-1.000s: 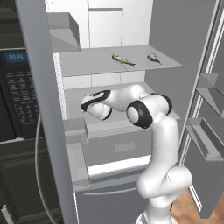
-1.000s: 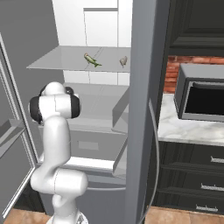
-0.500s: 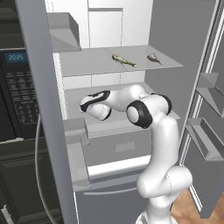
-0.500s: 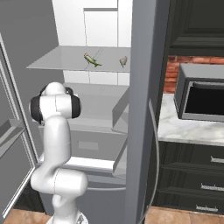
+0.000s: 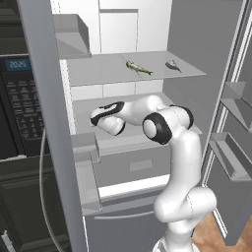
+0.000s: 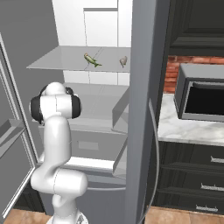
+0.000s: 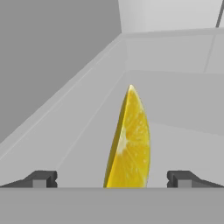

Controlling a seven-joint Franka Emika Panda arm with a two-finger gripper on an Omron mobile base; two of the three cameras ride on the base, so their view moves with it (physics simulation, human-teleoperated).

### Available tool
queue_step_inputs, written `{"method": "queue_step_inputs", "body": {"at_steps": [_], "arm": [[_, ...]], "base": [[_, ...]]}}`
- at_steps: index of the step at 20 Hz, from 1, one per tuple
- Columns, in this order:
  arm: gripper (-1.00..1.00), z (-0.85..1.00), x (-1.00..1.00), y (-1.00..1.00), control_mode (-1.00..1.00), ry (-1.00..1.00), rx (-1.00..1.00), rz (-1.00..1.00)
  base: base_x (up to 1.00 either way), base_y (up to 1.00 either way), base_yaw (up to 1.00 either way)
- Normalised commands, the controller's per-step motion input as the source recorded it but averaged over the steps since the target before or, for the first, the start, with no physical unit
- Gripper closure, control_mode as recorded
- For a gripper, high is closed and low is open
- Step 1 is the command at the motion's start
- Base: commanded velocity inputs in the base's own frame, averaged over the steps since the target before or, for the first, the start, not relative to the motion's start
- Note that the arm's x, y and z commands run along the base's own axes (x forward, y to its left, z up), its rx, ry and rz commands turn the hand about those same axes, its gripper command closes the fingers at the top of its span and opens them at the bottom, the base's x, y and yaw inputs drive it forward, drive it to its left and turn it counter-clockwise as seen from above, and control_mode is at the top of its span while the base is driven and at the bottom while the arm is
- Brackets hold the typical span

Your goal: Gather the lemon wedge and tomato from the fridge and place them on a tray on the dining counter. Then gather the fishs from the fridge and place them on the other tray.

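Unchanged against the earlier frames: arm pose, fish positions and camera framing all match, with no motion detectable. Nearest in the hand view, fingers [image 7: 111, 178] set wide, both tips low at the frame edges, nothing clamped between them. Directly between and just beyond the tips, the lemon wedge [image 7: 128, 139] standing on edge on the pale shelf floor, cut face turned toward the camera, apparently not yet touched by either tip. Seen from the left base view, hand [image 5: 107, 117] reaching into the middle level of the open fridge [image 5: 49, 123], below the glass shelf [image 5: 103, 69]. On that upper shelf, further back: one olive fish [image 5: 139, 68] and, well apart to its right, a grey fish [image 5: 172, 65]; same pair visible from the right base view as olive fish [image 6: 91, 59] and grey fish [image 6: 123, 61]. Door bins [image 5: 235, 157] on the open right door appear bare of contents. Tomato, trays and dining counter outside the present framing, so their state cannot be told. Judged progress: early stage, first pick not completed; wedge still in the fridge, both fish still shelved. Remaining, as judged: close on the wedge, carry to a tray, fetch the tomato, then both fish to the other tray. Beside the fridge, microwave [image 6: 202, 97] on a marble counter [image 6: 183, 129], not involved.
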Motion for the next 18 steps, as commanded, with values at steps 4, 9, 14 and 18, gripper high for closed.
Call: {"method": "queue_step_inputs", "body": {"at_steps": [4, 9, 14, 18], "arm": [[-1.0, 0.0, 0.12, 0.0, -1.0, 0.0, 0.0, 0.0], [-1.0, 0.0, 0.22, 0.0, -1.0, 0.0, 0.0, 0.0], [-1.0, 0.0, 0.27, 0.01, -1.0, 0.0, 0.0, 0.0], [1.0, -0.04, 0.25, 0.14, -1.0, 0.0, 0.0, 0.0]], "base": [[0.0, 0.0, 0.0], [0.0, 0.0, 0.0], [0.0, 0.0, 0.0], [0.0, 0.0, 0.0]]}}
